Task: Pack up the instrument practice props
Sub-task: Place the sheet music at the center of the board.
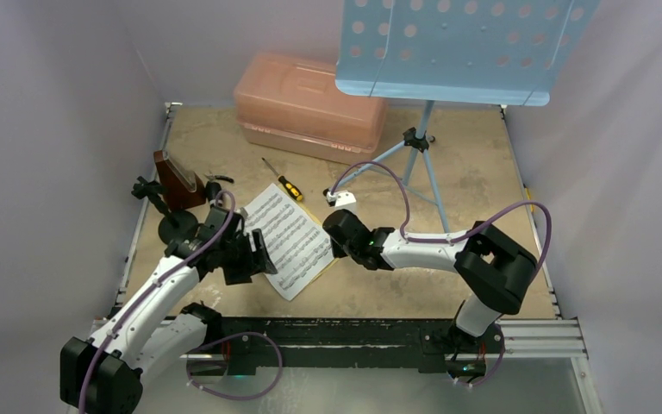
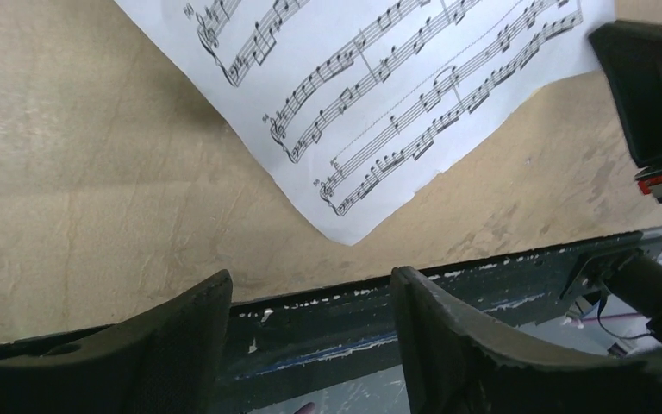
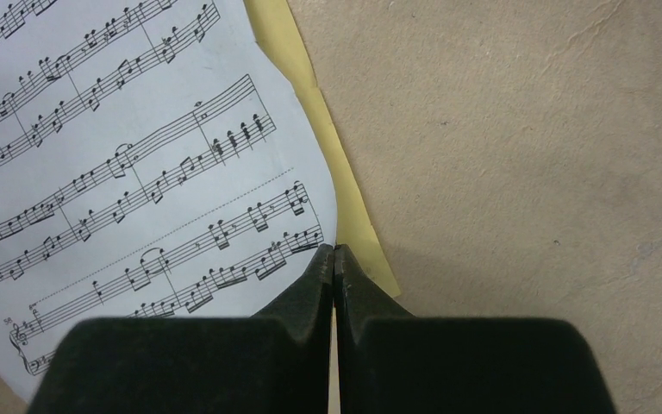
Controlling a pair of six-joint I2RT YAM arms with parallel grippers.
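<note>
The white sheet-music page [image 1: 289, 237] lies on a yellow page [image 1: 324, 269] at the table's middle. My left gripper [image 1: 259, 254] is open and empty at the page's left edge; in the left wrist view [image 2: 310, 289] it hangs over the table's near rail, just short of the page's corner [image 2: 396, 69]. My right gripper [image 1: 338, 235] is shut, with its tips [image 3: 334, 250] meeting at the white page's [image 3: 138, 155] right edge, over the yellow page [image 3: 345, 190]. The brown metronome [image 1: 177, 179] and the black pipe [image 1: 172, 226] stand at the left. The light-blue music stand [image 1: 461, 43] stands at the back right.
A translucent pink case [image 1: 306, 103] sits shut at the back. A yellow-handled screwdriver [image 1: 284, 181] lies behind the pages. The stand's tripod legs [image 1: 422, 168] spread behind my right arm. A black rail [image 2: 483, 285] runs along the near edge.
</note>
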